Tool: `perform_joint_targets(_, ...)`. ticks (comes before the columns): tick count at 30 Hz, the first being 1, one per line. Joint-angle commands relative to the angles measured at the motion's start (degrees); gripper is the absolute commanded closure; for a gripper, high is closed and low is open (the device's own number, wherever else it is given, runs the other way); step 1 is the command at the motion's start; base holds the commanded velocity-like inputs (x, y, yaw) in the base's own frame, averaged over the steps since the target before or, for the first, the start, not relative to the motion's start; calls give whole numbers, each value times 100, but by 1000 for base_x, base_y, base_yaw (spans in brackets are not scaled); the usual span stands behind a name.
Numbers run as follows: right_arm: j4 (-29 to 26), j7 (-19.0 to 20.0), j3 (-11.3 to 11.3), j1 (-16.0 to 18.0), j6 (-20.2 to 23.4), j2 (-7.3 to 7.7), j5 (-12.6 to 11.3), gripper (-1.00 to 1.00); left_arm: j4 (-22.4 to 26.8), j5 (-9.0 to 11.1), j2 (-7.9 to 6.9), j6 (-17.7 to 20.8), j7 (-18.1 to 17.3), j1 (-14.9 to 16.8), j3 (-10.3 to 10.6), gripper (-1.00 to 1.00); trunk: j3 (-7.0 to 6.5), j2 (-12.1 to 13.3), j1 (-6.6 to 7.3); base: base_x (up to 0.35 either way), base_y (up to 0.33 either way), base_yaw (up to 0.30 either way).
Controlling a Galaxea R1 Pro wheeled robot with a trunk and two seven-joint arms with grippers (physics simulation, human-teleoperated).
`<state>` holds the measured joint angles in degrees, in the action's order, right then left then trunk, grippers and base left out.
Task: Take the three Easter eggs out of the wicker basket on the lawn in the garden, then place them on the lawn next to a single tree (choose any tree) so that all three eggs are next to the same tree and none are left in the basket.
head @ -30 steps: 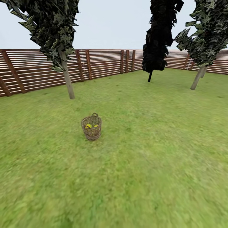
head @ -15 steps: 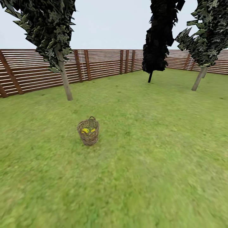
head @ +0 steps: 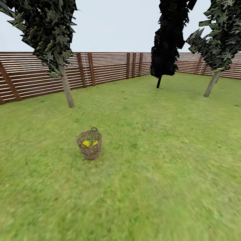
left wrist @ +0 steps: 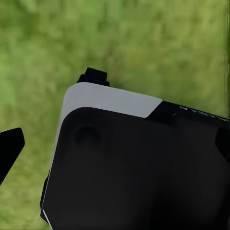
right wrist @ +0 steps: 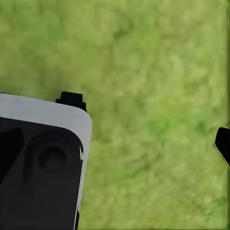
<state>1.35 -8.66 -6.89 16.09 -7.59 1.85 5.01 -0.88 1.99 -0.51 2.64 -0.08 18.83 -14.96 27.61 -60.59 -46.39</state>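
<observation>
The wicker basket (head: 89, 145) stands upright on the lawn (head: 157, 160), left of centre in the head view and some way ahead. Yellow Easter eggs (head: 86, 143) show inside its rim; I cannot tell how many. A tree (head: 66, 89) with a pale bare trunk rises behind the basket to the left, and another tree (head: 211, 85) stands far right. In the left wrist view my left gripper (left wrist: 120, 141) hangs open over grass and a black-and-white part of the robot's body (left wrist: 134, 167). My right gripper (right wrist: 120, 139) is likewise open, nothing between its fingers.
A black cypress-like tree (head: 165, 47) stands at the back, right of centre. A brown slatted fence (head: 107, 67) rings the grass. Open grass lies between me and the basket and all around it.
The whole head view has shifted: the basket and the left tree now sit lower and further left and look a little nearer, so the camera has moved. The things themselves have not moved.
</observation>
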Motion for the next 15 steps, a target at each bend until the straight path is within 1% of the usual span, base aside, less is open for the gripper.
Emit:
perform_joint_targets(1,14,-31,-23,7,-14,-1,53,-100,-9,21,-1,9,-1,6,-16,-100,5,-3,-3,324,-90,0)
perform_joint_targets(15,14,-31,-23,8,-14,-1,53,-100,-9,21,-1,10,-1,6,-16,-100,5,-3,-3,324,-90,0)
